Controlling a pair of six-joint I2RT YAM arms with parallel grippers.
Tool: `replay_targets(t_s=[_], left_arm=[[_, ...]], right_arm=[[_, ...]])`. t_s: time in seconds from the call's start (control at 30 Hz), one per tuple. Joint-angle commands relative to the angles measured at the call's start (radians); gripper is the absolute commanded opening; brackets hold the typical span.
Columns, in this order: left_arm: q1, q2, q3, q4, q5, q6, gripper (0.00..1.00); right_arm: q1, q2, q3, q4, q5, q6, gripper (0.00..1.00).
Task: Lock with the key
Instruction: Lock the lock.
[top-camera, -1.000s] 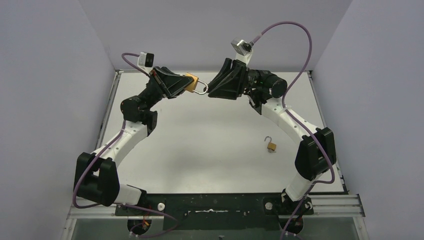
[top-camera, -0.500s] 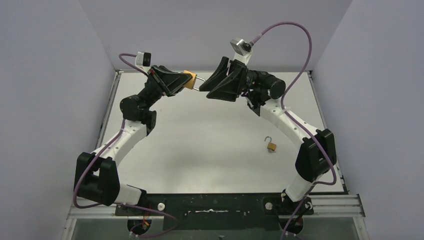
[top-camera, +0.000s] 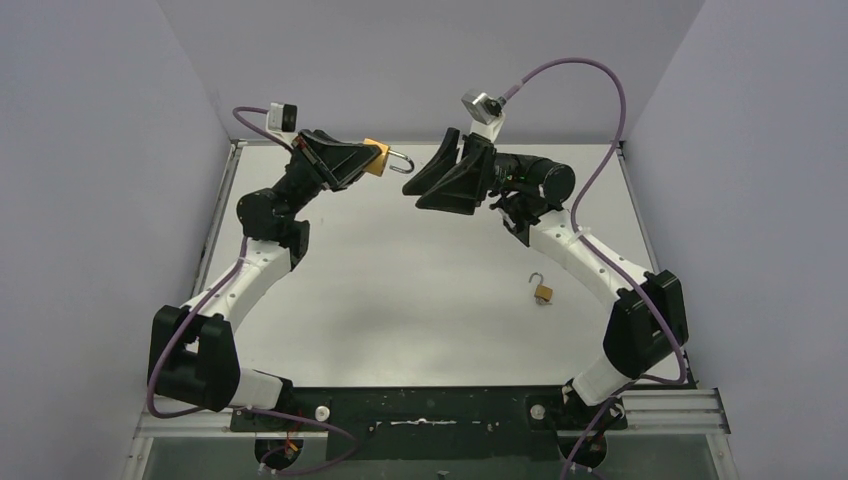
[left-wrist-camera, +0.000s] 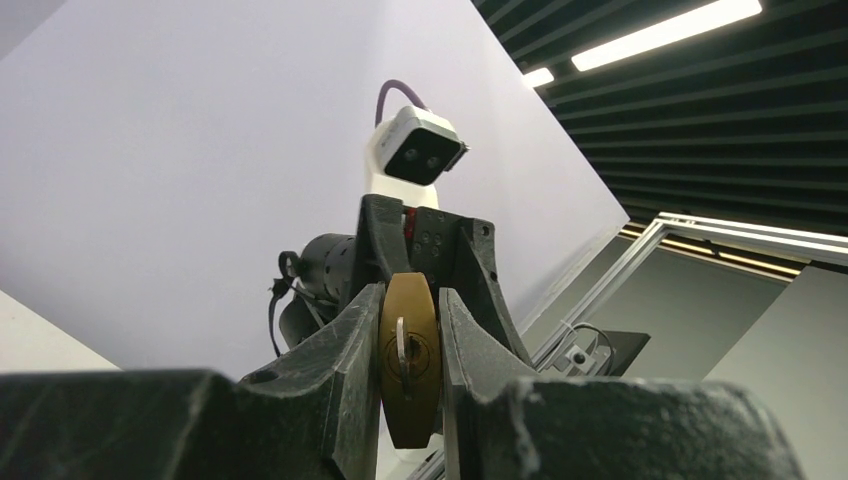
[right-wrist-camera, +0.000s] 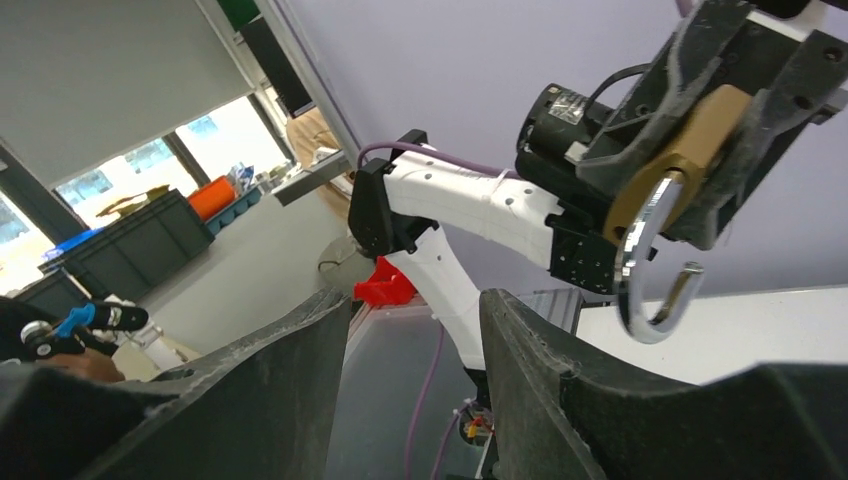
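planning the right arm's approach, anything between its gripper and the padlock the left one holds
Nothing visible: only open air separates the right gripper from the padlock clamped in the left gripper.

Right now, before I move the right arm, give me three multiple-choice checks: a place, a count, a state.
1. The small padlock lies:
A) on the table, near the right arm
B) in the right fingers
C) on the left arm

2. Padlocks in view:
A) one
B) two
C) three

3. The right gripper is:
A) shut on the shackle
B) open and empty
C) shut on a key

Key:
1. A: it rests on bare table.
2. B: the big padlock sits in the left gripper, and the small one is below.
3. B: its fingers stand apart, clear of the shackle.
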Motion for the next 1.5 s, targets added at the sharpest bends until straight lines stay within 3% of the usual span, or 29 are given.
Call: replay_targets(t_s=[0.0, 0.07, 0.13, 0.3, 0.33, 0.6, 0.93, 1.03, 1.47], left_arm=[[0.025, -0.049, 0.043, 0.069, -0.020, -0.009, 0.00], [0.032, -0.052, 0.045, 0.067, -0.019, -0.011, 0.00], [0.040, -0.053, 0.044, 0.068, -0.018, -0.018, 0.00], [0.055, -0.044, 0.048, 0.096, -0.024, -0.058, 0.00], [0.054, -0.043, 0.051, 0.095, -0.025, -0.062, 0.00], [0.006, -0.027, 0.097, 0.096, 0.011, -0.100, 0.00], [0.004, -0.026, 0.092, 0.095, 0.017, -0.109, 0.00], [0.004, -0.019, 0.092, 0.095, 0.017, -0.109, 0.00], [0.004, -0.018, 0.089, 0.095, 0.018, -0.109, 0.00]], right_arm=[[-0.014, -0.066, 0.070, 0.123, -0.088, 0.081, 0.51], [-0.024, -0.110, 0.054, -0.011, -0.115, -0.017, 0.50], [-0.041, -0.176, 0.036, -0.266, -0.140, -0.273, 0.50], [-0.075, -0.309, 0.150, -1.364, -0.031, -1.161, 0.55], [-0.074, -0.308, 0.163, -1.419, -0.022, -1.207, 0.56], [-0.079, -0.190, 0.124, -0.900, -0.102, -0.910, 0.65], [-0.078, -0.039, 0.156, -0.085, -0.137, -0.348, 0.69], [-0.077, -0.025, 0.169, -0.003, -0.127, -0.277, 0.69], [-0.014, 0.045, 0.239, -0.004, -0.129, -0.266, 0.68]])
